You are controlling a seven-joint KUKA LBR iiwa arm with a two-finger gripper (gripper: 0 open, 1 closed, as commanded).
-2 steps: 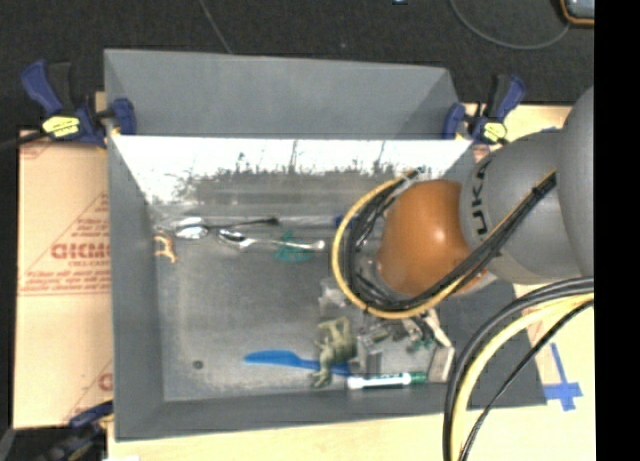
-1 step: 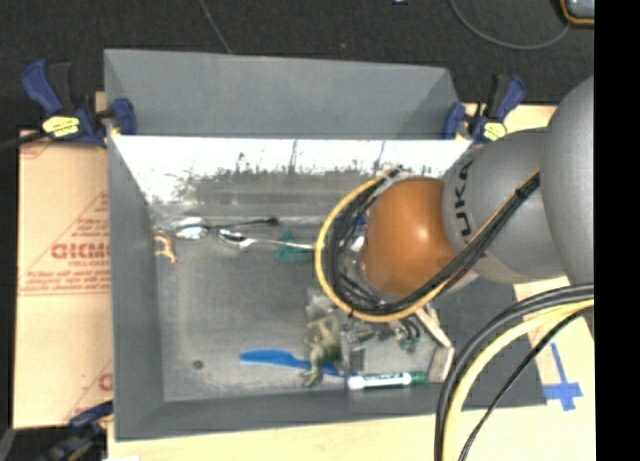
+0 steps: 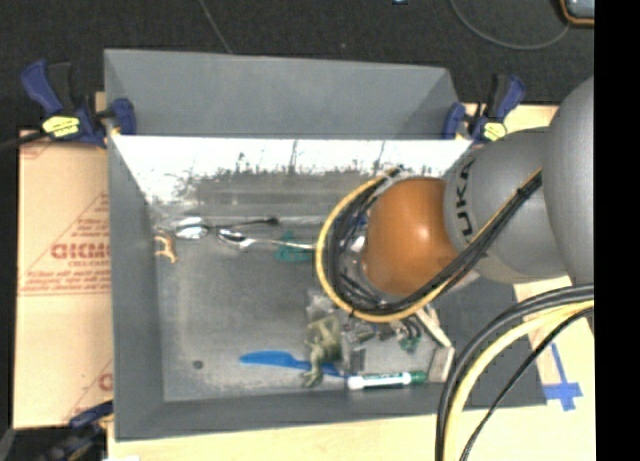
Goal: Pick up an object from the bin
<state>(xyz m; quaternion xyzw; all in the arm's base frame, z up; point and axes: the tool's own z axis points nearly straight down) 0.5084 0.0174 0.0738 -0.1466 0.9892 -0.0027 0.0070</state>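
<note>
My gripper [image 3: 335, 317] reaches down below the arm's orange cover into the front right part of the bin. It is right over a small olive-green toy figure [image 3: 322, 347], which lies partly hidden beneath it. A flat blue plastic piece [image 3: 268, 359] rests on the bin floor just left of the figure. Just below the gripper, a white marker with a green cap [image 3: 383, 381] lies along the front wall. Whether anything is between the fingers is hidden.
A metal spoon [image 3: 236, 237] lies near the back wall. Left of it are a clear plastic scrap [image 3: 190, 231] and a small tan piece [image 3: 164, 247]. The arm and its cables cover the bin's right side.
</note>
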